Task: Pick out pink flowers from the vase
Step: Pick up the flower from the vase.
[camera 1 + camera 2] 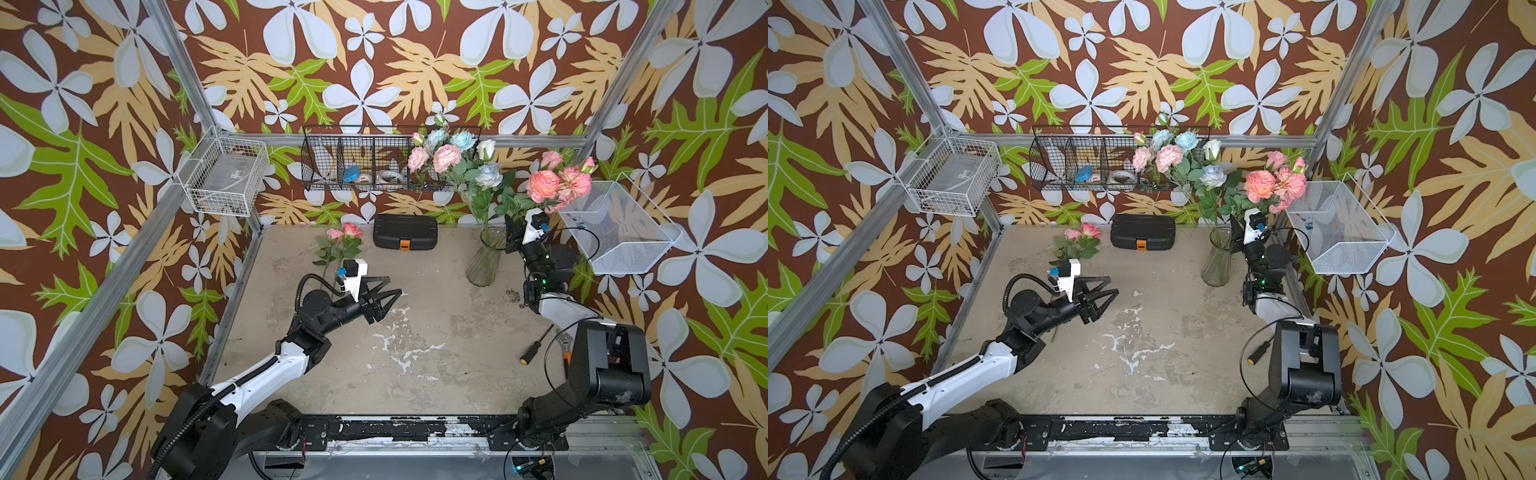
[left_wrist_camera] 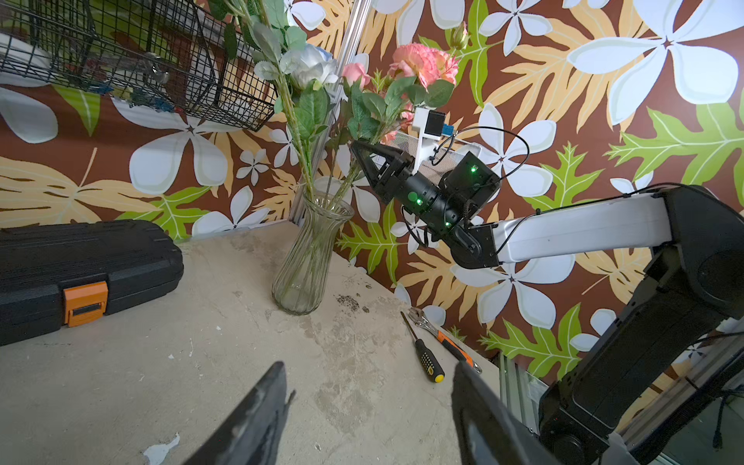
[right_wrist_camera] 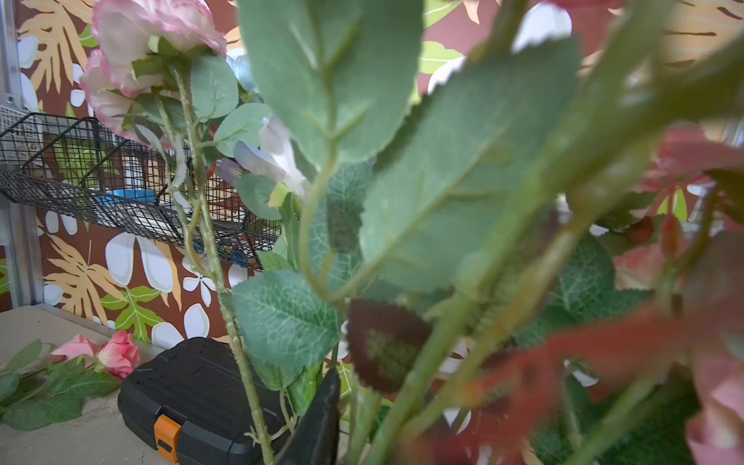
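Checking grippers: left gripper [image 2: 368,364] had its fingers spread wide with nothing between them, over the table [image 1: 432,332] near two pink roses [image 1: 344,232] lying flat beside the black toolbox [image 1: 405,232]. Right gripper [image 2: 358,149] sat among the stems just above the vase [image 2: 306,261] rim. We couldn't tell if its fingers were clamped on a stem, since leaves blocked the wrist view. Vase stood upright at the table's back right. Pink flowers [image 1: 557,185] were in it: a salmon cluster leaning over that gripper, and pink carnations [image 1: 446,158] further back with the blue and white roses [image 1: 488,174].
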